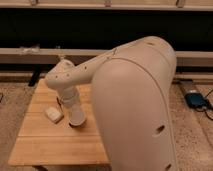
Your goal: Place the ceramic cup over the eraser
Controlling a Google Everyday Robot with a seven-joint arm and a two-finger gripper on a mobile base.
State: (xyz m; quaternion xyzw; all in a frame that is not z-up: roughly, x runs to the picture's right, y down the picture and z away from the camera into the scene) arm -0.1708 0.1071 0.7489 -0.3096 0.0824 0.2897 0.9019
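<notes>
The eraser (54, 114), a pale block, lies on the left part of the wooden table (45, 142). My gripper (77, 121) is at the low end of the white arm, well above the tabletop and immediately right of the eraser. A white tapered shape (76, 111) hangs there. I cannot tell whether it is the ceramic cup or the arm's wrist. No separate cup shows elsewhere.
The arm's big white upper link (135, 110) fills the right half of the view and hides the table's right side. A low ledge (30, 54) and a dark wall run behind the table. A blue object (196, 99) lies on the floor at the right.
</notes>
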